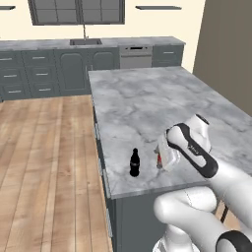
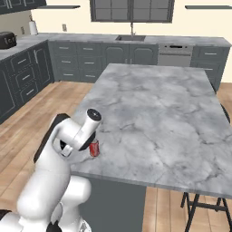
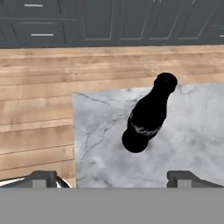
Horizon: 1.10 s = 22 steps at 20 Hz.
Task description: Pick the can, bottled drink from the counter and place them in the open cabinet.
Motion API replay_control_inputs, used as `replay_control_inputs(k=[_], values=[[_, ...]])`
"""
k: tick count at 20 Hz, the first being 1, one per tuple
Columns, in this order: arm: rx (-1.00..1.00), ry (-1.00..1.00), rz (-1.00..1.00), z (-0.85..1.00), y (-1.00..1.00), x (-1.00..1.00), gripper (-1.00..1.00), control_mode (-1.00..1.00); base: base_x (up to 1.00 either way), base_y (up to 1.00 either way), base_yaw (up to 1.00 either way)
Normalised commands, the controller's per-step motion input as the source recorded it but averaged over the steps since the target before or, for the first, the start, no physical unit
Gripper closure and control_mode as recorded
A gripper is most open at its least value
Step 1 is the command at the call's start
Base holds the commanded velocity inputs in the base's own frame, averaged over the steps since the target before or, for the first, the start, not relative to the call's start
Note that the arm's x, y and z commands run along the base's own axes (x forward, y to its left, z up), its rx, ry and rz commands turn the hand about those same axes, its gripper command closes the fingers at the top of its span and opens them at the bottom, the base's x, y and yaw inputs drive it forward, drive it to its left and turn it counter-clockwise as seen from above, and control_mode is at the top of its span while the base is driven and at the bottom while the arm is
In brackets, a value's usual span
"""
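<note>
**Fingers spread above the bottle, can just behind the hand**

The black contoured glass bottle (image 1: 134, 163) stands upright on the grey-white veined marble surface (image 1: 147, 103), close to the surface's near corner, with wooden floor beyond the edge on two sides. The small red can with a silver top (image 2: 94, 148) stands on the same surface just beside the bottle, on the side away from that corner; in the left base view it is mostly hidden behind the white hand.

The gripper (image 3: 112, 177) hangs over this near corner, and the hand view looks down on the bottle from above and slightly to one side. That placement reads as a line-up for a grasp on the bottle rather than the can, since the bottle sits near the middle of the hand view.

The two dark fingers (image 3: 43, 178) are released and spread wide, holding nothing. The bottle lies ahead of them, roughly on the line between the two tips but closer to the right-hand one in that view, and apart from both. Its cap and base are both visible, so the fingers sit above it, not yet around it. Both task things are on the surface; neither is in the cabinet.
</note>
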Motion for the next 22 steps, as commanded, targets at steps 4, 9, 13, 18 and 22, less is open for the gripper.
replay_control_inputs(k=[4,9,13,18,22], values=[[0.00,-0.12,0.25,-0.37,0.07,0.47,-1.00,-1.00,0.00,0.00,0.00],[0.00,-0.10,0.26,-0.48,0.07,0.53,-1.00,-1.00,0.00,0.00,0.00],[0.00,-0.01,0.05,-0.05,0.03,0.21,-1.00,-1.00,0.00,0.00,0.00],[0.01,0.03,0.00,-0.01,0.20,0.01,-1.00,-1.00,0.00,0.00,0.00],[0.00,0.01,0.01,-0.15,0.49,0.00,-1.00,-1.00,0.00,0.00,0.00]])
